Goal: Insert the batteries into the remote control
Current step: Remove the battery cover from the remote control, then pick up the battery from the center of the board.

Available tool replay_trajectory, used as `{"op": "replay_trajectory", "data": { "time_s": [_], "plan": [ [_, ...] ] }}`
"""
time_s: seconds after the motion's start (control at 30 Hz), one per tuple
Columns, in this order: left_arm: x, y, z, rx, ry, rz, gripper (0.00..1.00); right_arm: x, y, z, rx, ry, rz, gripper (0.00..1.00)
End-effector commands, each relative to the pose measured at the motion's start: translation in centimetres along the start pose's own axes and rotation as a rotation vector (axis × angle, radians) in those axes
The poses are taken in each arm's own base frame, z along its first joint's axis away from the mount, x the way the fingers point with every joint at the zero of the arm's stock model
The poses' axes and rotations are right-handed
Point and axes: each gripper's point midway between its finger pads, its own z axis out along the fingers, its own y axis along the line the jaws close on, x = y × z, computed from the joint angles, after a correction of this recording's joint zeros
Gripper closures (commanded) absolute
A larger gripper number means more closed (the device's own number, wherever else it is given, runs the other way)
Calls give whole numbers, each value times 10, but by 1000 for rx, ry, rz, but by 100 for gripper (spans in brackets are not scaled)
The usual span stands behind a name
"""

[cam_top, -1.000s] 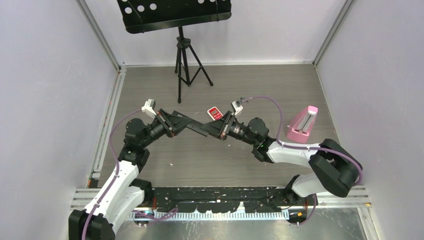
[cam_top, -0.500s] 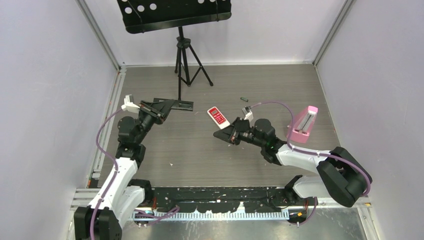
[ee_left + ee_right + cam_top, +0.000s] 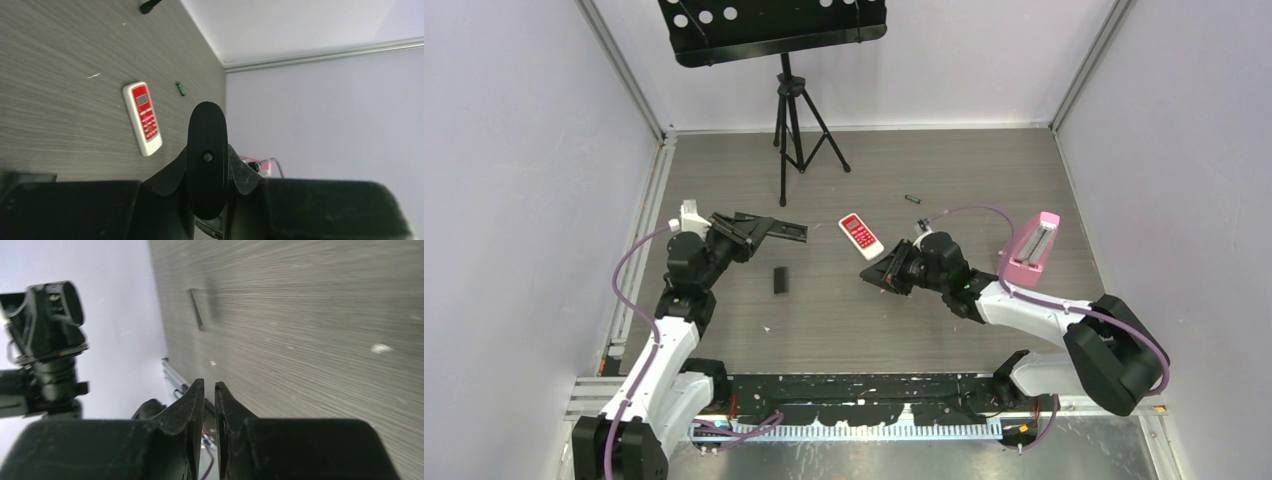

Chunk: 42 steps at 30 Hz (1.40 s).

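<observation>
Your left fingers (image 3: 746, 230) grip the black remote (image 3: 776, 231). Your right fingers (image 3: 200, 402) are almost closed, empty. One battery (image 3: 913, 200), maybe green, lies on the worktop (image 3: 844, 330) beyond the red remote (image 3: 861, 235). It's light, smooth, rolls; pinch its middle.

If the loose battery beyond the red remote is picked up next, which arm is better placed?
Likely right. Its jaws are shut and empty, nearer the battery; the left jaws are clamped on the black remote.
</observation>
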Motion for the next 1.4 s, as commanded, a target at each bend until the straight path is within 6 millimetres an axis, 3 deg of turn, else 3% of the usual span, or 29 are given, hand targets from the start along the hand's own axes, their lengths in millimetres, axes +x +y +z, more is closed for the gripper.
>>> {"op": "replay_trajectory", "data": {
  "time_s": [0.0, 0.17, 0.3, 0.37, 0.43, 0.63, 0.8, 1.1, 1.37],
  "plan": [
    [1, 14, -4, -66, 6, 88, 100, -14, -38, -17, 220, -92, -46, 81],
    [10, 31, -8, -138, 56, 118, 100, -24, -55, -35, 358, -127, -137, 72],
    [16, 38, -10, -153, 85, 129, 100, -33, -61, -41, 439, -142, -205, 57],
    [20, 37, -10, -140, 111, 140, 100, -37, -67, -45, 493, -150, -234, 43],
    [26, 31, -10, -106, 152, 153, 100, -47, -70, -49, 548, -179, -269, 39],
    [54, 8, -13, 58, 316, 183, 100, -78, -100, -71, 791, -264, -339, 45],
    [79, -1, -17, 127, 403, 226, 100, -98, -120, -72, 890, -286, -337, 52],
    [115, -30, -33, 356, 505, 326, 100, -125, -143, -63, 996, -300, -325, 49],
    [123, -50, -55, 523, 530, 413, 100, -140, -152, -54, 993, -301, -281, 48]
  ]
}}
